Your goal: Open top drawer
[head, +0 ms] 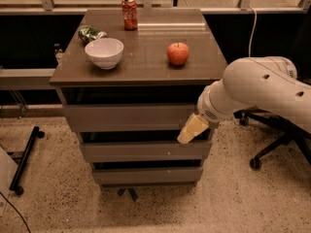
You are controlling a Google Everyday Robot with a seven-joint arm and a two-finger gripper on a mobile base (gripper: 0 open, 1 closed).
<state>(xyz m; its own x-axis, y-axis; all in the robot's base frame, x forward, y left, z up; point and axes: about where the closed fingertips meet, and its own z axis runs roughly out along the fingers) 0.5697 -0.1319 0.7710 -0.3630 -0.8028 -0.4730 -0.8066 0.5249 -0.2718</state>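
The top drawer [126, 116] is the uppermost grey-taupe front under the counter top, flat and handleless, with a dark gap above it. It stands a little further out than the two drawer fronts [141, 150] below it. My gripper [191, 130], with cream-coloured fingers, hangs from the white arm [262, 89] at the right end of the top drawer's lower edge, by the cabinet's right front corner. It points down and left toward the gap between the top and middle drawers.
On the counter top [146, 67] stand a white bowl [104, 52], a red apple [178, 53], a red soda can [129, 13] and a green can lying on its side [90, 33]. An office chair base [272, 144] is on the right, a black wheeled stand [24, 159] on the left.
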